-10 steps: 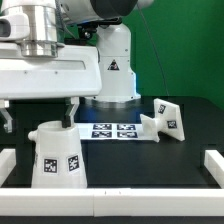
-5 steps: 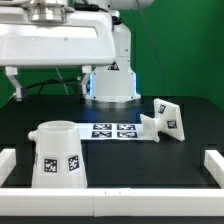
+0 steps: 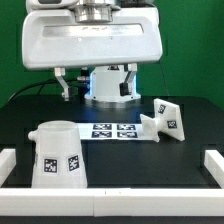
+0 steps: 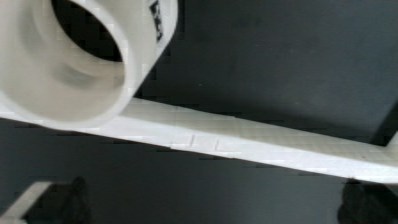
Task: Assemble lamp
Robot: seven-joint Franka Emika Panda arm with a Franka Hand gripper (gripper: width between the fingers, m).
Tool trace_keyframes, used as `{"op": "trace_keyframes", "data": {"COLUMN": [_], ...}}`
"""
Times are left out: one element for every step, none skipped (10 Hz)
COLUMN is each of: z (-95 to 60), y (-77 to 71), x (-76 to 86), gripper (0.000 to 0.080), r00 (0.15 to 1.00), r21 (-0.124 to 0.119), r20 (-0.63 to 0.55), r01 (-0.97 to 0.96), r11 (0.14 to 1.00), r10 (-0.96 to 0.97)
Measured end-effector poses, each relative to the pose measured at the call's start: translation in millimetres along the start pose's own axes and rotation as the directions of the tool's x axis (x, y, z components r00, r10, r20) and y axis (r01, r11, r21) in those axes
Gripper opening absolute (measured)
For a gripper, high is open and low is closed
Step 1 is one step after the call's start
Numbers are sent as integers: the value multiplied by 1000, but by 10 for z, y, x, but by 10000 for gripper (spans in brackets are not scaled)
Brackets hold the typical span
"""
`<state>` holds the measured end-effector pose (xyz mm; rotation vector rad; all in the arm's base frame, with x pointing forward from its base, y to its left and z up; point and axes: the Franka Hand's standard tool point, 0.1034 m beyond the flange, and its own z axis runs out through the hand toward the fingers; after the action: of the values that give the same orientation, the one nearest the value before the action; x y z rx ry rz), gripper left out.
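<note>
Hovering high, near centre | gripper [image 3: 97, 88] jaws spread, empty | step: leaving shade [image 3: 57, 152] | next: move on right, away from shade

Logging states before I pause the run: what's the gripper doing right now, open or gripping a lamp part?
Gripper: open, holding nothing.

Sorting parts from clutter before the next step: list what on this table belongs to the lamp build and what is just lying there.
For the job:
- lamp shade, standing narrow end up
- smaller tagged lamp piece, at the exterior view's right

Just lying about:
- marker board, flat between them
- white edge rails around the table
</note>
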<state>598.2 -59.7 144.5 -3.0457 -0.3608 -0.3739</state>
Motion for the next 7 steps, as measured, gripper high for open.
{"op": "trace_keyframes", "data": {"z": [2, -11, -66, -47, 20, 38, 27], "y": [-3, 1, -71, -262, -532, -664, -664], "x": [0, 4, -14, -130, -263, -257, -206], "gripper": [698, 698, 698, 698, 698, 698, 698], "r00": [1000, 1000, 990, 964, 935, 930, 935], "r21": [0, 1, 15, 16, 13, 17, 15], "r20": [0, 0, 31, 68, 135, 149, 126], "r01": [0, -6, -135, -258, -334, -341, -335], "r11": [1000, 1000, 991, 966, 943, 940, 942], "r10": [0, 6, 135, 256, 329, 335, 331]}}
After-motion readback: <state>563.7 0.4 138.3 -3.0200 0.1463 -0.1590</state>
